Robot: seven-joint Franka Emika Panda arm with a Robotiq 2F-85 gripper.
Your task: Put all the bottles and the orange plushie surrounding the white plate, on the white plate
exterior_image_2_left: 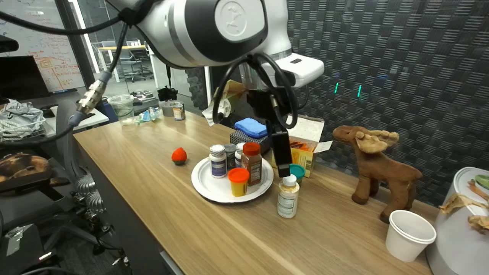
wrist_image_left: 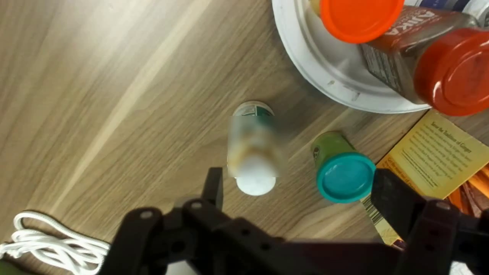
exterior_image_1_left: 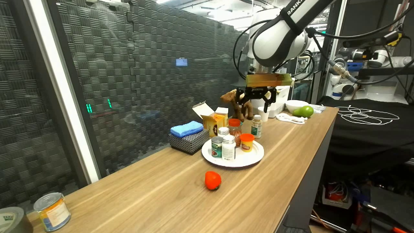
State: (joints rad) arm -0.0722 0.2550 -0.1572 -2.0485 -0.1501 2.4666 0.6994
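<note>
White plate [exterior_image_1_left: 250, 157], 5 pcs on it

Plate: on bench [exterior_image_1_left: 181, 204]. Carries, upright: 2 white bottles [exterior_image_1_left: 228, 150], red-cap bottle [exterior_image_2_left: 253, 168], orange-lid tub [exterior_image_2_left: 239, 188], green-label can [exterior_image_1_left: 217, 149].
Off plate: 1 white-cap bottle [exterior_image_2_left: 287, 204], upright on bench, just beside plate.
Fingers [wrist_image_left: 214, 187]: spread wide, above bench; in wrist view, white-cap bottle shows btwn them.
Misc., bench: teal-lid tub [wrist_image_left: 345, 177] nr open carton [exterior_image_1_left: 212, 127]; red-orange ball [exterior_image_1_left: 212, 180] nr plate; blue cloth [exterior_image_1_left: 186, 128] on dk box [exterior_image_1_left: 190, 142].
</note>
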